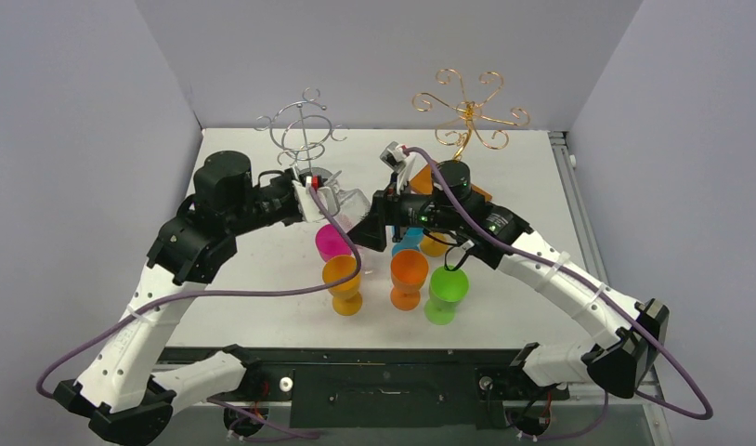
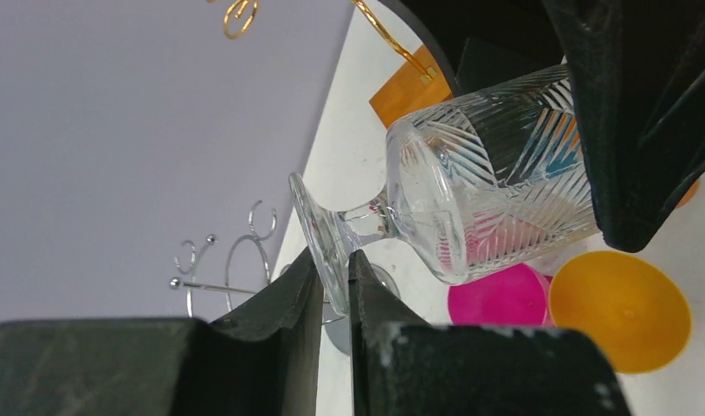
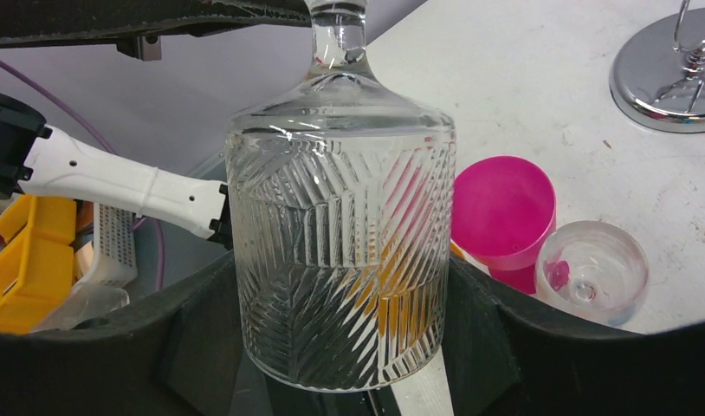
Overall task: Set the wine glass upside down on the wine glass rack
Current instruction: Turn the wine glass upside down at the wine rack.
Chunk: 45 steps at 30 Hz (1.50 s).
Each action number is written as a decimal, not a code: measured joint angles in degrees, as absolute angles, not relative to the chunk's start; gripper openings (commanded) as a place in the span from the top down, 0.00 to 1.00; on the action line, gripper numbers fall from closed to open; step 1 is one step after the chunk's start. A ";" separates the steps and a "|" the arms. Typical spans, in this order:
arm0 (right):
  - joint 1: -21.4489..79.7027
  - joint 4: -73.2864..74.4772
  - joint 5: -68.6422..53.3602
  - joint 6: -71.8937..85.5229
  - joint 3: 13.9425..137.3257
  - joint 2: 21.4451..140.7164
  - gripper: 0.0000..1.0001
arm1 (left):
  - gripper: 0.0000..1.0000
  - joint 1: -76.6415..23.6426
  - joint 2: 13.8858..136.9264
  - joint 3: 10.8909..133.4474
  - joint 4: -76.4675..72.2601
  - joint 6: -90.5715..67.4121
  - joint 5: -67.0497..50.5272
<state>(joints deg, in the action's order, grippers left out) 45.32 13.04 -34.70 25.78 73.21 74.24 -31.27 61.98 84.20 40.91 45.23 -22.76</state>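
A clear ribbed wine glass (image 1: 351,206) is held upside down and tilted in the air between my two grippers, above the coloured cups. My left gripper (image 1: 320,200) is shut on the rim of its foot (image 2: 323,238). My right gripper (image 1: 372,221) is shut on the sides of its bowl (image 3: 340,251), with the stem pointing away from it. The silver wire rack (image 1: 303,130) stands just behind the left gripper, and its round base shows in the right wrist view (image 3: 669,69). A gold wire rack (image 1: 467,107) stands at the back right.
Below the glass stand plastic goblets: pink (image 1: 334,242), two orange (image 1: 343,283) (image 1: 409,276), green (image 1: 446,293) and blue (image 1: 407,240). A small clear cup (image 3: 591,270) sits beside the pink one. Grey walls close in the sides and back.
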 measured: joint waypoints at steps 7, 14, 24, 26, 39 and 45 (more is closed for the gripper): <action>45.54 15.07 -36.07 24.43 78.48 77.69 0.22 | 1.00 -35.70 58.33 80.07 37.28 54.81 -22.39; 45.80 16.10 -37.56 22.59 82.26 78.98 0.21 | 1.00 -39.46 56.55 76.84 38.02 64.60 -22.68; 45.60 18.09 -39.13 19.86 79.42 77.78 0.19 | 1.00 -40.03 55.27 75.55 37.08 69.10 -21.82; 45.39 17.61 -39.22 19.92 77.17 76.82 0.19 | 1.00 -40.03 54.98 75.55 36.07 69.41 -21.32; 45.50 6.55 -39.44 22.04 69.89 73.67 0.22 | 1.00 -40.16 53.21 75.55 33.21 71.22 -20.97; 45.87 1.28 -40.01 23.97 69.84 75.72 0.28 | 1.00 -40.84 53.28 75.64 33.23 71.55 -20.62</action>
